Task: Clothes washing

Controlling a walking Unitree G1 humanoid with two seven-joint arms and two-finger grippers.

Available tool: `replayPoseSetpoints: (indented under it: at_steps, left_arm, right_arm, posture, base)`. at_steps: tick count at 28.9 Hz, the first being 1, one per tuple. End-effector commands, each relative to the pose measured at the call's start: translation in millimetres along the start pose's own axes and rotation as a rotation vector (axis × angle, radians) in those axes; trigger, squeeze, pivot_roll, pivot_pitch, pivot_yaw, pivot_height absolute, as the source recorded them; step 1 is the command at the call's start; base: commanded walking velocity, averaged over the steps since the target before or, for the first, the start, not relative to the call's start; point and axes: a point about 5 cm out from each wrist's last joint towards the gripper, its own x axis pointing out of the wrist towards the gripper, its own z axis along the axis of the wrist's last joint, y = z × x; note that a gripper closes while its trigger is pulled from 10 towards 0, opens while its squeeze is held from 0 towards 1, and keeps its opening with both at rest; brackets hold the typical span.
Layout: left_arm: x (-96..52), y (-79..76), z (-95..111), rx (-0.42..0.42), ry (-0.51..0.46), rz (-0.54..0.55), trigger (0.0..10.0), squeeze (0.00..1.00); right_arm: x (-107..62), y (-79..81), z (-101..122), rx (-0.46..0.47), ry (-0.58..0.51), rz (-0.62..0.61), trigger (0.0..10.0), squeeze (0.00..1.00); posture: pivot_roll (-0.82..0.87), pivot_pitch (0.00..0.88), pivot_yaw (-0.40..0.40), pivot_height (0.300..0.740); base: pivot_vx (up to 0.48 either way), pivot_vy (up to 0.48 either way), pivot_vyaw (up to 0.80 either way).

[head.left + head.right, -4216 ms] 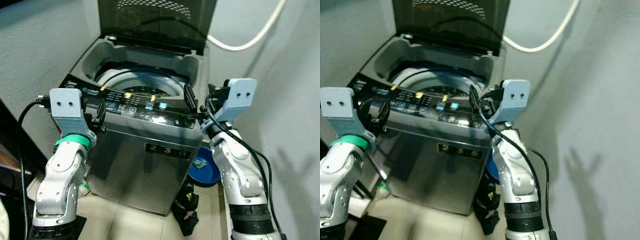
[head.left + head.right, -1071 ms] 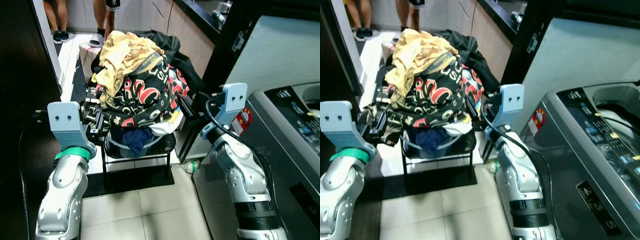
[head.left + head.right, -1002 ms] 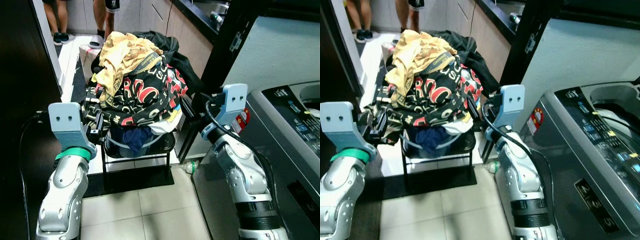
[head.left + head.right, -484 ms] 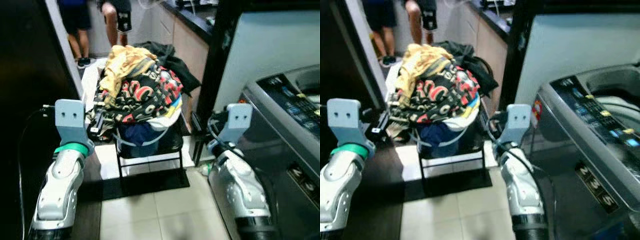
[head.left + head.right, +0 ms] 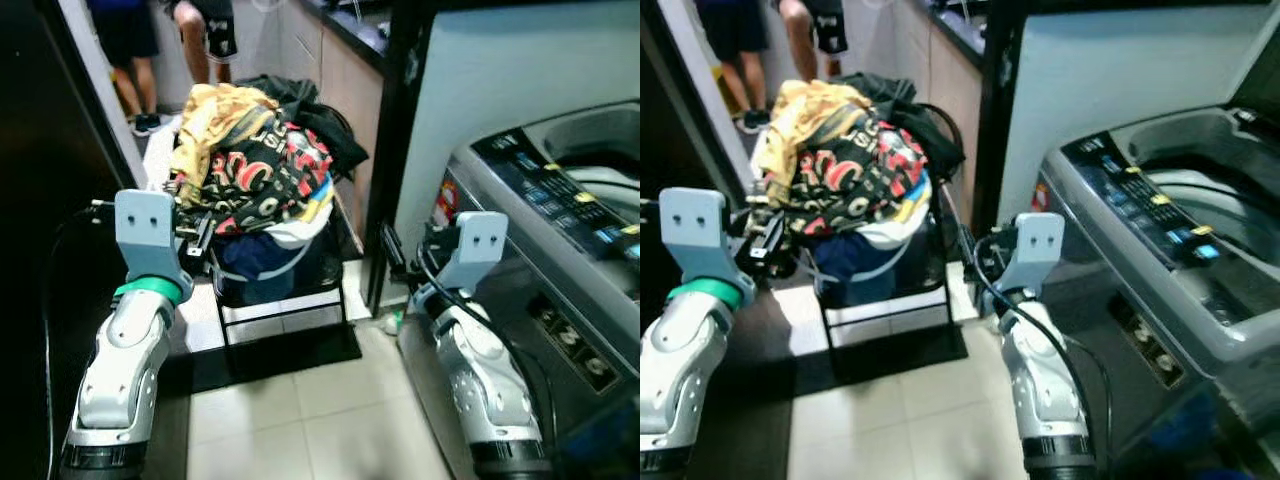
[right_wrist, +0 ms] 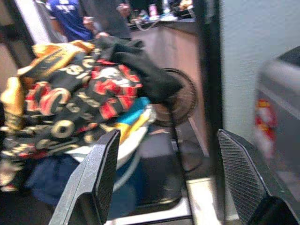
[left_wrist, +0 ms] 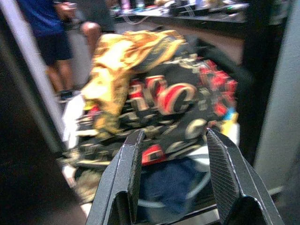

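Heaped laundry pile (image 5: 255, 170) in basket on black stand (image 5: 285, 320), washing machine (image 5: 1160, 230) open at right, left gripper (image 7: 176, 154) fingers apart near pile, right gripper (image 6: 173, 164) fingers wide apart.

Head stereo: looks forward and down, laundry pile (image 5: 255, 165) ahead-left, washing machine (image 5: 1160, 215) right.
Wrist views: both face the pile, close.
Shared: pile.
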Motion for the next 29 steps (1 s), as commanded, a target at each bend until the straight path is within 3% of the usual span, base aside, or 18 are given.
replayPoseSetpoints:
  at_steps: [1,16,29]
  left_arm:
    - [-2.4,0.0,1.6,0.016,-0.012,0.001,10.0,0.00]
    - [-1.5,-1.6,4.4,-0.004,-0.023,0.002,10.0,0.00]
    - [-5.0,-7.7,6.3,-0.061,-0.055,-0.012,10.0,0.00]
  right_arm:
    - [1.2,4.7,-2.9,0.012,0.008,0.019,10.0,0.00]
    - [2.9,6.3,-3.4,0.042,-0.012,0.023,10.0,0.00]
    - [10.1,12.9,1.6,0.033,-0.010,0.100,10.0,0.00]
  posture:
    - [0.10,0.000,0.052,0.740]
    - [0.11,0.000,0.010,0.740]
    - [0.10,0.000,-0.021,0.740]
  base:
    - [0.000,0.000,0.00]
    - [0.000,0.000,0.00]
    - [0.050,0.000,0.00]
